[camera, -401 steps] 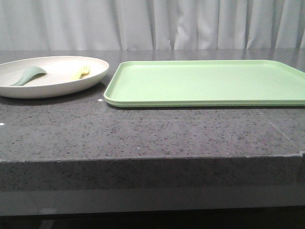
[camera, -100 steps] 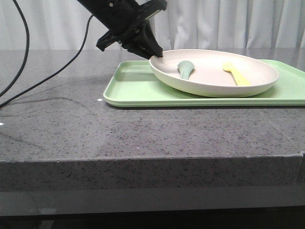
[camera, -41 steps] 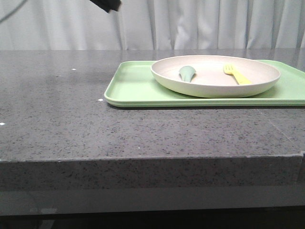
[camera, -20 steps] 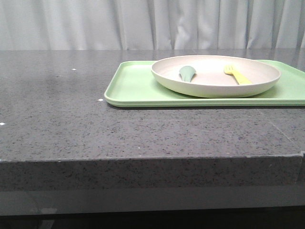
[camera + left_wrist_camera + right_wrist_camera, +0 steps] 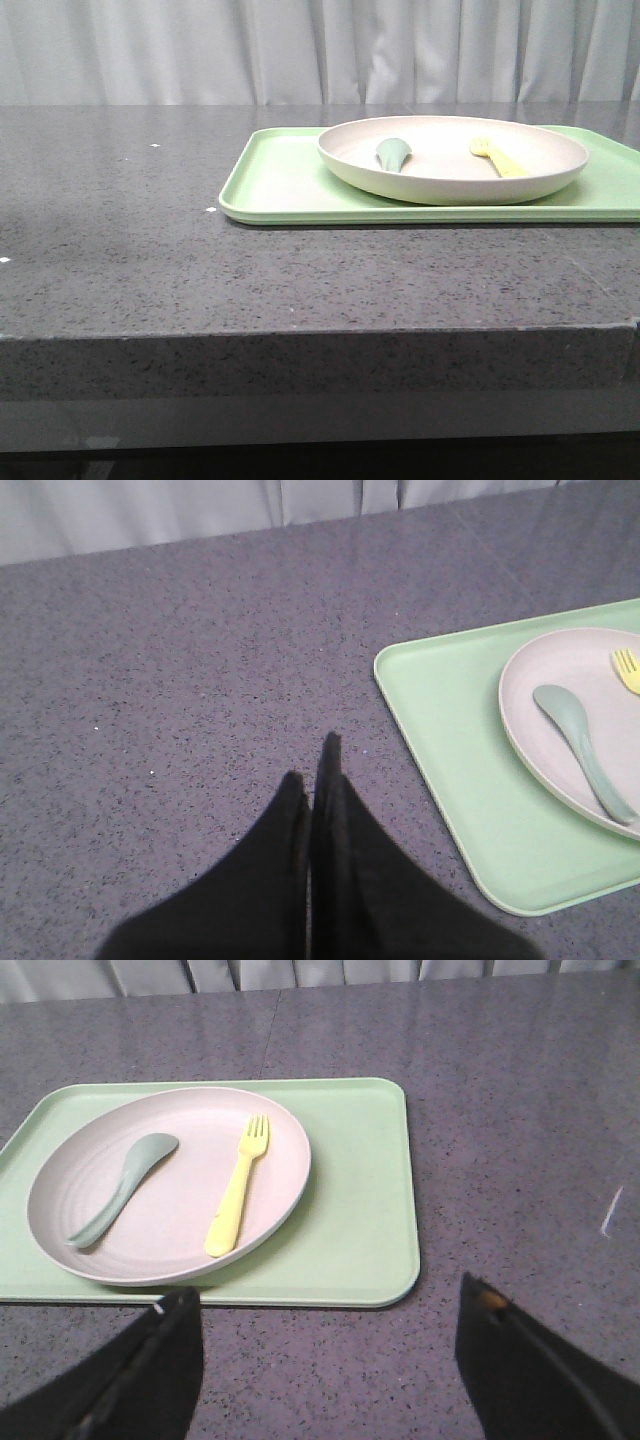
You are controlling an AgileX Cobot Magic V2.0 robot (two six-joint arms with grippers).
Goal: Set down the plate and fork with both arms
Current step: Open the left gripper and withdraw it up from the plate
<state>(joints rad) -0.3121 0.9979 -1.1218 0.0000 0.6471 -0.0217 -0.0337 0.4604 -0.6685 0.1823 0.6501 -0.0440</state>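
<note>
The cream-white plate rests on the light-green tray at the right of the table. The pale yellow fork lies in the plate's right part, beside a grey-green spoon. Plate and fork also show in the right wrist view, and the plate in the left wrist view. My left gripper is shut and empty over bare table, left of the tray. My right gripper is open and empty, above the table just off the tray's near edge. Neither gripper shows in the front view.
The dark speckled stone table stretches left of the tray and ends in a front edge. A grey curtain hangs behind the table.
The left arm let go of the plate on the tray, rose and left the front view. The plate, fork and spoon have stayed still over the last second.
</note>
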